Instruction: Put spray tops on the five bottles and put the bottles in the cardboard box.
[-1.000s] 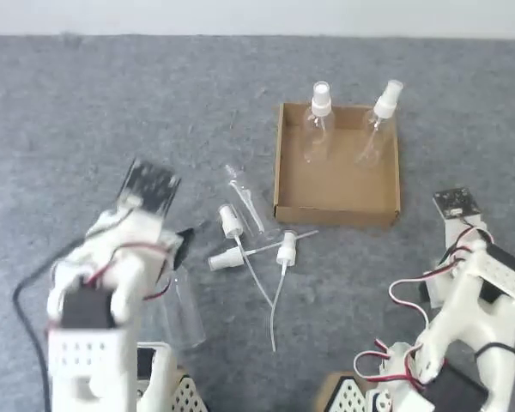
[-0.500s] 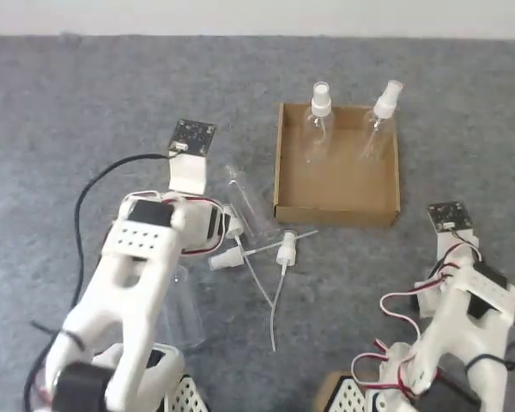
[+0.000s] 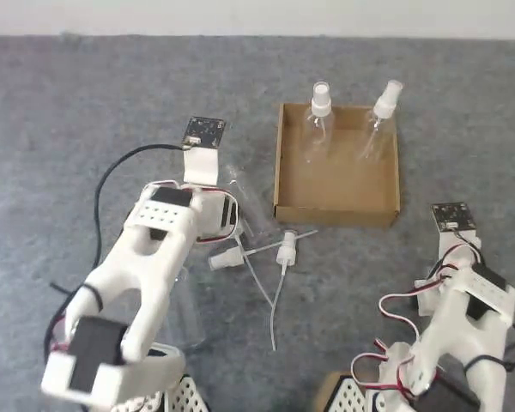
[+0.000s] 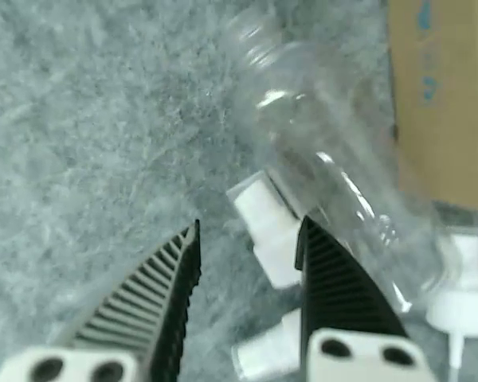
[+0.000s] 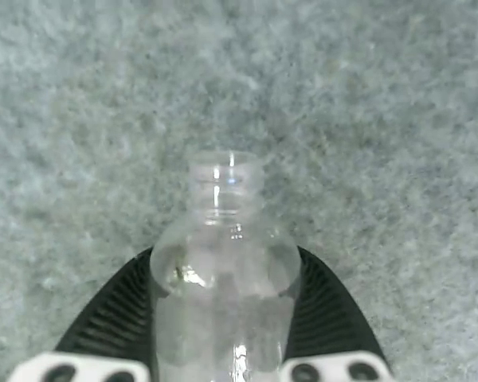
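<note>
Bottles: I count five. Two capped bottles (image 3: 318, 129) (image 3: 373, 137) are at the far side of the cardboard box (image 3: 336, 211). One bare bottle (image 3: 243, 197) lies on the carpet (image 3: 69, 112) just beside the box. One faint bottle (image 3: 185, 318) lies half under my left arm. Three loose spray tops (image 4: 264, 237) (image 4: 271, 354) (image 4: 462, 298) lie close together; from above my arm hides one. My right gripper (image 5: 223, 267) pinches an uncapped bottle (image 5: 223, 199). My left gripper (image 4: 248, 231) is about half open, with a top between its fingers.
</note>
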### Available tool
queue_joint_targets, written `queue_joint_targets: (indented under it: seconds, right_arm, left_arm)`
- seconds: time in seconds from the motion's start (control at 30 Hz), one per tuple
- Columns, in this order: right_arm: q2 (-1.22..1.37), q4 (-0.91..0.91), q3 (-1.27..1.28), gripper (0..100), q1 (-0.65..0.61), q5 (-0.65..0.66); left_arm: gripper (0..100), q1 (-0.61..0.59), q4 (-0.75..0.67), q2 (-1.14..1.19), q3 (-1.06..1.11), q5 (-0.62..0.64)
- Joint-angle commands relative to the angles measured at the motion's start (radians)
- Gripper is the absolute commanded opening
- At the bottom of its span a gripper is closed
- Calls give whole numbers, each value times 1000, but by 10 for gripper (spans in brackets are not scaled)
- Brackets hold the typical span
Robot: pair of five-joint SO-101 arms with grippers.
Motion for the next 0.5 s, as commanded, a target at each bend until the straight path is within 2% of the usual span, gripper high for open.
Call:
queue_joint_targets:
  seconds: [0.0,0.37,0.47]
  right_arm:
    - [-1,-28,2,6,-10,-17]
    - [-1,-28,3,6,-10,-15]
    - [-1,-30,3,6,-10,-15]
  left_arm:
    - [181,9,-18,60,-74,18]
    - [179,2,15,104,-70,18]
    - [181,11,64,104,-84,18]
